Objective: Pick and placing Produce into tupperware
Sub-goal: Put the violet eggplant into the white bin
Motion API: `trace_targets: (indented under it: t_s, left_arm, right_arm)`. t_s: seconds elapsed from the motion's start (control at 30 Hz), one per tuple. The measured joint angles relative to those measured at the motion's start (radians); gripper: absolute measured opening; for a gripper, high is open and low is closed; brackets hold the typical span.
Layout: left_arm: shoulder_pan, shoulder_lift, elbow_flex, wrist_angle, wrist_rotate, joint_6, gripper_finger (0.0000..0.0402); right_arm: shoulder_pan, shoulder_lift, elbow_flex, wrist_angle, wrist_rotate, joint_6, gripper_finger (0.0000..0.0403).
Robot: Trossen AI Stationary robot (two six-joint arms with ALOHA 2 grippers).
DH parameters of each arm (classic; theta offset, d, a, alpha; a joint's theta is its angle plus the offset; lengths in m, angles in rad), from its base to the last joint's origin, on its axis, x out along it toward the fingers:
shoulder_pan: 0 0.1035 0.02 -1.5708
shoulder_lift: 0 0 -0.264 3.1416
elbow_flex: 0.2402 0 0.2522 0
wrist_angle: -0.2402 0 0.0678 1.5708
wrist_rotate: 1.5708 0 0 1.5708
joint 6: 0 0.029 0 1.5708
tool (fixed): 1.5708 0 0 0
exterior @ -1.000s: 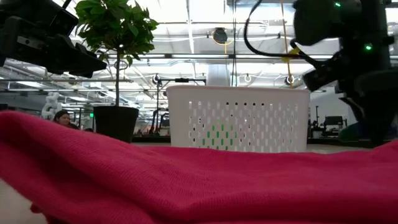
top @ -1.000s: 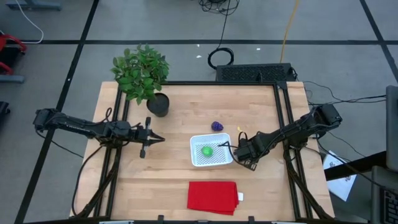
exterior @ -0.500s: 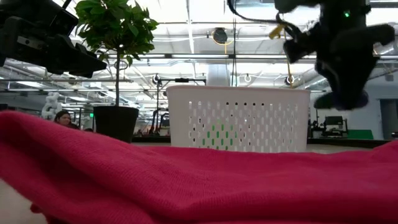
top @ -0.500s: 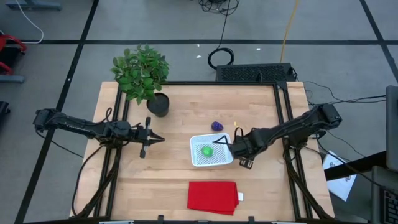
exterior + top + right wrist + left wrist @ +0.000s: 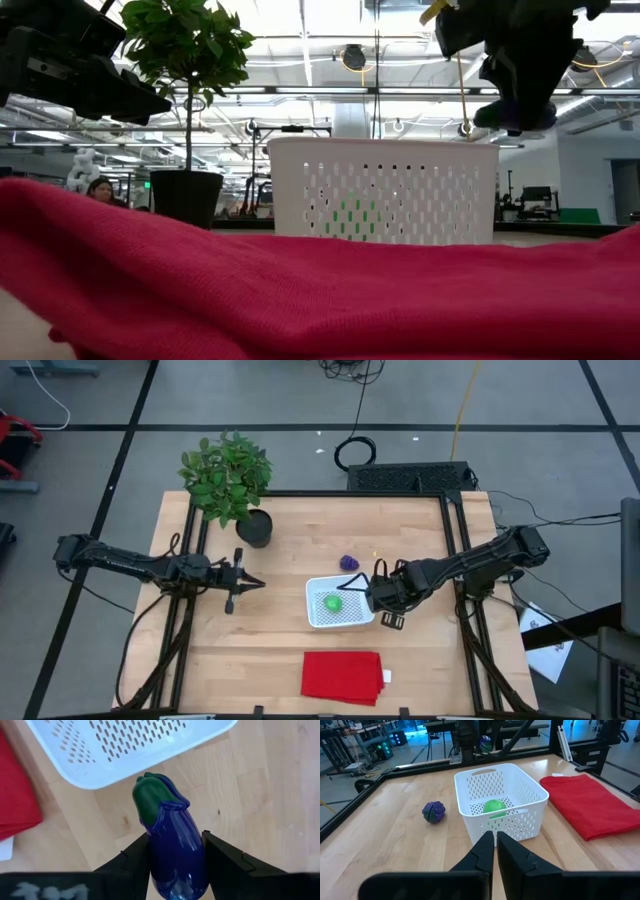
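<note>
over by the right edge of the tupperware [image 5: 340, 602] i've got the right gripper [image 5: 174, 851] clamped on the eggplant [image 5: 171, 835], fingers snug on both its sides, held up off the table just short of the rim. so far one piece looks done: the green ball [image 5: 332, 602] sits inside the basket. the purple berry thing [image 5: 348, 562] is out on the wood just behind the basket, so that's left, plus dropping this eggplant in. eggplant's long axis runs straight out along the fingers, green cap end leading toward the basket. left gripper [image 5: 495, 840] waits well off to the left, fingers nearly together, holding nothing
</note>
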Motion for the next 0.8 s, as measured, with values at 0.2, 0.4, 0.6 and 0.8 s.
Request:
trace_targets:
  t_s: [0.2,0.4,0.6,0.8]
  left_arm:
    - [0.000,0.000,0.000,0.000,0.000,0.000,0.0026]
    - [0.000,0.000,0.000,0.000,0.000,0.000,0.0026]
    - [0.000,0.000,0.000,0.000,0.000,-0.001,0.0026]
    - [0.000,0.000,0.000,0.001,0.000,-0.001,0.0026]
  right_arm:
    - [0.000,0.000,0.000,-0.001,-0.002,-0.003,0.0145]
    - [0.000,0.000,0.000,0.000,-0.004,-0.042,0.0145]
    - [-0.028,0.000,0.000,0.047,-0.005,-0.158,0.0146]
    - [-0.103,0.000,0.000,0.122,-0.030,-0.292,0.0146]
